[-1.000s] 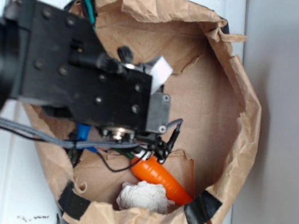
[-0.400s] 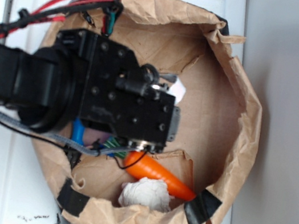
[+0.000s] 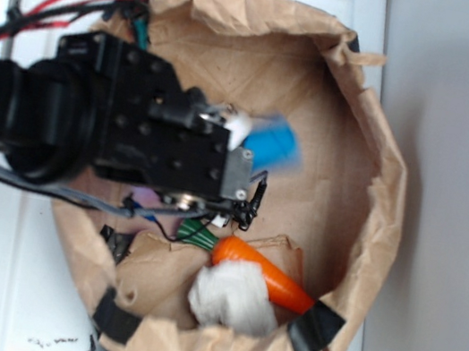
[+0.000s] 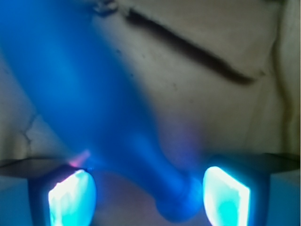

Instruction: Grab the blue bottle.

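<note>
The blue bottle point(image 4: 84, 94) lies neck-first between the tool's point(image 4: 149, 200) spread fingers, clamping not discernible.

A bright blue plastic bottle point(image 3: 272, 145) beside a black metal pincer point(image 3: 240, 131); inside the crumpled brown paper bag point(image 3: 377, 192), an orange toy carrot point(image 3: 258, 273) and a white cloth wad point(image 3: 231, 298).

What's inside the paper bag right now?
In the bag: blue bottle at the gripper, carrot, white wad. The arm covers the bag's left side.
</note>
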Robot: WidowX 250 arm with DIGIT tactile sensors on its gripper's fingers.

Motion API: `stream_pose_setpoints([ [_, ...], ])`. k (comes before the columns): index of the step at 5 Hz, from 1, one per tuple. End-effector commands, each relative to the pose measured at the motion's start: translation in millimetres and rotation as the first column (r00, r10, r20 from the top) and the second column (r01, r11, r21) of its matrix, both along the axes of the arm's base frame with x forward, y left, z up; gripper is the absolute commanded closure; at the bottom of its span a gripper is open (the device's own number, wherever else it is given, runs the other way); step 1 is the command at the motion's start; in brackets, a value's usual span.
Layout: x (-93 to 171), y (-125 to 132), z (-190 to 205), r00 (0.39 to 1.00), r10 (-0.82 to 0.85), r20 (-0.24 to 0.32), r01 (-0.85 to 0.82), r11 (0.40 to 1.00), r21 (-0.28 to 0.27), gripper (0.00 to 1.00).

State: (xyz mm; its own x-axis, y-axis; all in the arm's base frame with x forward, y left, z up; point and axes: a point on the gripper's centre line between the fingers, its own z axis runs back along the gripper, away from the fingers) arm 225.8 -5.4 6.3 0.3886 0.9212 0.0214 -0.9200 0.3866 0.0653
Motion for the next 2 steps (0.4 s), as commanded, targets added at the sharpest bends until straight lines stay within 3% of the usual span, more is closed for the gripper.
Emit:
stream_pose_setpoints([
  [1,13.4,-9.6,-20.8,0.998,0.047,-0.029,-0.047,0.999,0.006,1.0],
  [2,27.1,-11.0,6.9,0.999,0.036,-0.023,-0.037,0.999,-0.025,1.0],
])
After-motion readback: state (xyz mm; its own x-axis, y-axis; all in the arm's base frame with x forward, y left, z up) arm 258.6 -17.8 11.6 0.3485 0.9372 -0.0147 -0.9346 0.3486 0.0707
